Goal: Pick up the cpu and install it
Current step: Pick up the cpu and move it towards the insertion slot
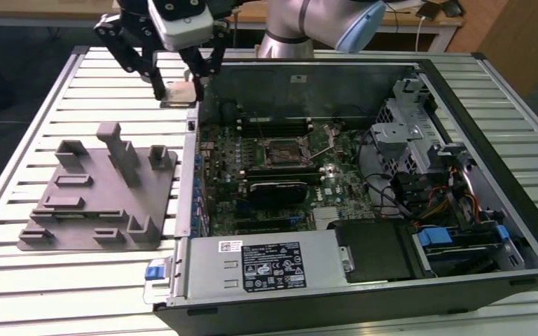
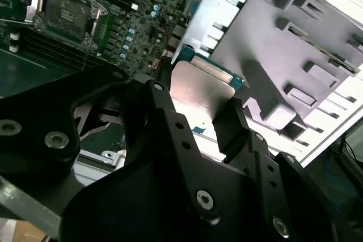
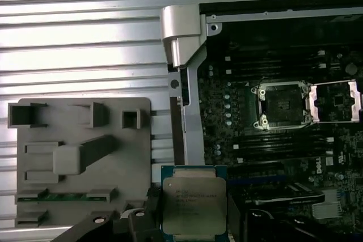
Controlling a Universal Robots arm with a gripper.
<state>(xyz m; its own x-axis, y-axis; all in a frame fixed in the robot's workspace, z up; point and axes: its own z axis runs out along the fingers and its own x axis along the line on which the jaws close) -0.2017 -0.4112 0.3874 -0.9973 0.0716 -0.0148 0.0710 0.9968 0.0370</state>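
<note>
The gripper (image 1: pixel 182 85) is closed on two opposite edges of the cpu (image 1: pixel 179 93), holding it in the air at the exterior view's upper left, over the slatted surface (image 1: pixel 82 98) by the case (image 1: pixel 297 87) wall. The first wrist view shows a silver lid with small dark print and a green rim. The open socket (image 1: pixel 283 152) lies well apart.

Robot lab, slatted bench (image 1: pixel 64 294), open computer (image 1: pixel 307 87)

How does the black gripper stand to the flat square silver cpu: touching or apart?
Touching. The second wrist view shows the gripper clamping the cpu from two sides.
</note>
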